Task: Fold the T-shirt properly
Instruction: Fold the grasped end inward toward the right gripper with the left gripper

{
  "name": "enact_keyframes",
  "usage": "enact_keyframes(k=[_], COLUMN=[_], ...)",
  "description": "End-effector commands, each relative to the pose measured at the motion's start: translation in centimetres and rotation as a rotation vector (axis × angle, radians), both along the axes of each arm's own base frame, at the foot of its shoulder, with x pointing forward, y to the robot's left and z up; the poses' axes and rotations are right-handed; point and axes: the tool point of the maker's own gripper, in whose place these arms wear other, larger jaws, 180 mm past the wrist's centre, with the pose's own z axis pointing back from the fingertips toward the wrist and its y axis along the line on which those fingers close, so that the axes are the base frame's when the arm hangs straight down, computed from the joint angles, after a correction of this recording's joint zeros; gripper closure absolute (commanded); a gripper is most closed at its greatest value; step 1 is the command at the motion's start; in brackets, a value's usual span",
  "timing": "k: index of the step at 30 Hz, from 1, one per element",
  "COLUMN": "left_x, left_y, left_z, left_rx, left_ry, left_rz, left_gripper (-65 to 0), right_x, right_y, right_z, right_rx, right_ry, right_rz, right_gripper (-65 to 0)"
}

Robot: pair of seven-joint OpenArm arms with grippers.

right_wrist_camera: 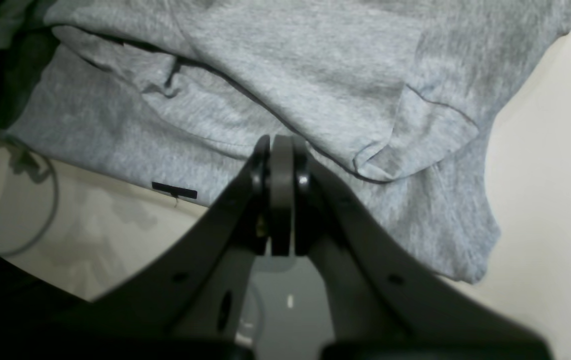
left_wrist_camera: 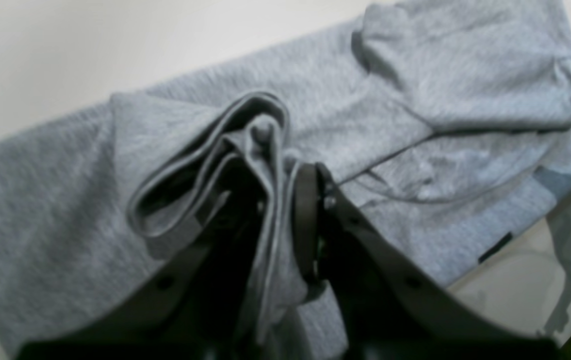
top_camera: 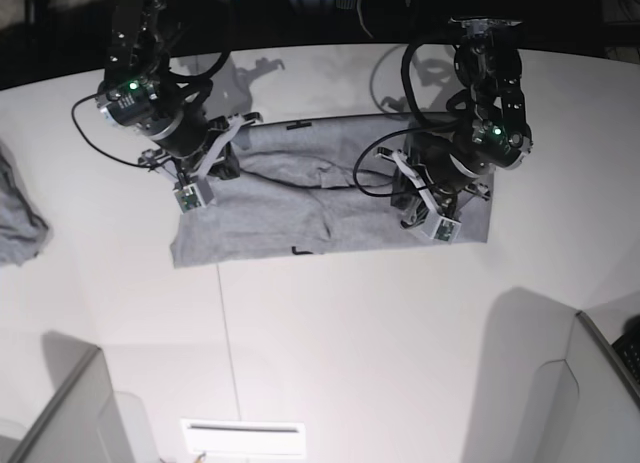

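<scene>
The heather-grey T-shirt (top_camera: 300,198) lies spread on the white table (top_camera: 350,333) between my two arms, with its plain side up and loose folds across the middle. My left gripper (top_camera: 402,179) stands on the shirt's right part. In the left wrist view it (left_wrist_camera: 285,200) is shut on a bunched, layered fold of the T-shirt (left_wrist_camera: 390,100). My right gripper (top_camera: 222,149) is at the shirt's left edge. In the right wrist view it (right_wrist_camera: 279,150) is shut, its tips in the air above the T-shirt (right_wrist_camera: 290,75). No cloth shows between its jaws.
A small bunched scrap of grey cloth (top_camera: 20,223) lies at the table's left edge. A black tag (right_wrist_camera: 174,190) marks the shirt's hem. Cables (top_camera: 385,78) trail behind the arms. Grey partitions stand at the front left (top_camera: 70,413) and front right (top_camera: 600,383).
</scene>
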Motion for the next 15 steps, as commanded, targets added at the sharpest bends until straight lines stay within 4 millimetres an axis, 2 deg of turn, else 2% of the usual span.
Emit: enact_keyframes(k=[1,7,14,15], left_x=[0.85,0.86,0.94,0.94], left_y=[-0.22,-0.21,-0.17,-0.22], left_z=[0.99,0.2,0.37,0.37], left_rx=[-0.022,-0.027,-0.027,-0.028], left_ry=[-0.04,-0.015,-0.022,-0.022], left_rz=[0.002,0.005,0.007,0.007], left_gripper=[0.0,0.0,0.0,-2.6], right_x=[0.69,0.67,0.6,0.6], right_y=[0.17,0.17,0.17,0.17], right_z=[1.07,1.06,1.0,1.0], right_rx=[0.014,0.013,0.013,0.013], right_ry=[-0.045,-0.043,-0.041,-0.041], right_rz=[0.001,0.001,0.001,0.001], right_gripper=[0.0,0.0,0.0,0.0])
